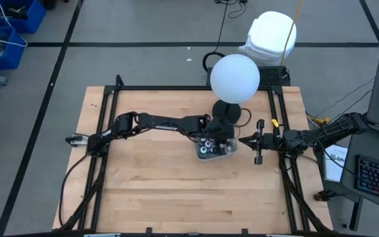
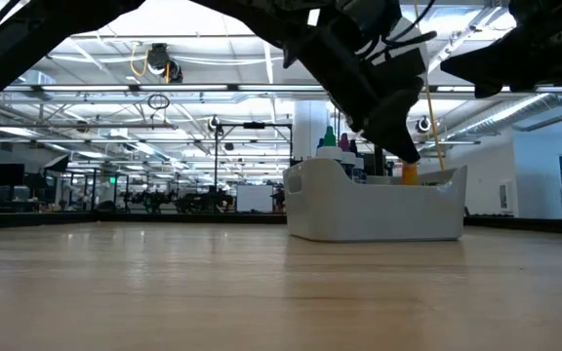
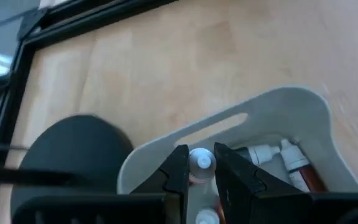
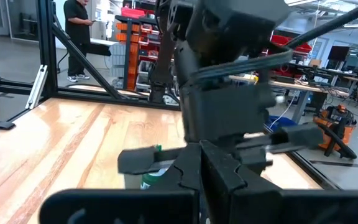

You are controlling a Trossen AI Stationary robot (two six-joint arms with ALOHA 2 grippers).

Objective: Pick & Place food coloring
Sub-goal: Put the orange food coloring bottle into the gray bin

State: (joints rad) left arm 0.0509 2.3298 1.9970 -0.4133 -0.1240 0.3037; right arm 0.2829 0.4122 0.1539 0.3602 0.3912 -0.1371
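A pale grey tray (image 1: 231, 151) stands on the wooden table at mid-right, with several small food coloring bottles (image 3: 272, 153) lying inside. In the low view, coloured bottle tops (image 2: 331, 137) stick up above its wall (image 2: 374, 210). My left gripper (image 3: 201, 154) reaches from the table's left over the tray and is shut on a white-capped bottle with an orange-yellow body (image 3: 201, 163). My right gripper (image 1: 243, 140) waits level and shut just right of the tray, touching nothing. My left gripper pinches the white-capped bottle between its two fingers, which stand on either side of it just below the cap (image 3: 195, 177). The fingers slant down from the table's left. The bottle is inside the tray's outline; whether its bottom rests there is hidden by the gripper.
A black round lamp base (image 1: 227, 110) with a white globe (image 1: 235, 78) above it stands just behind the tray. A black frame (image 1: 176, 88) runs around the table. Bare wood lies toward the near edge and the left.
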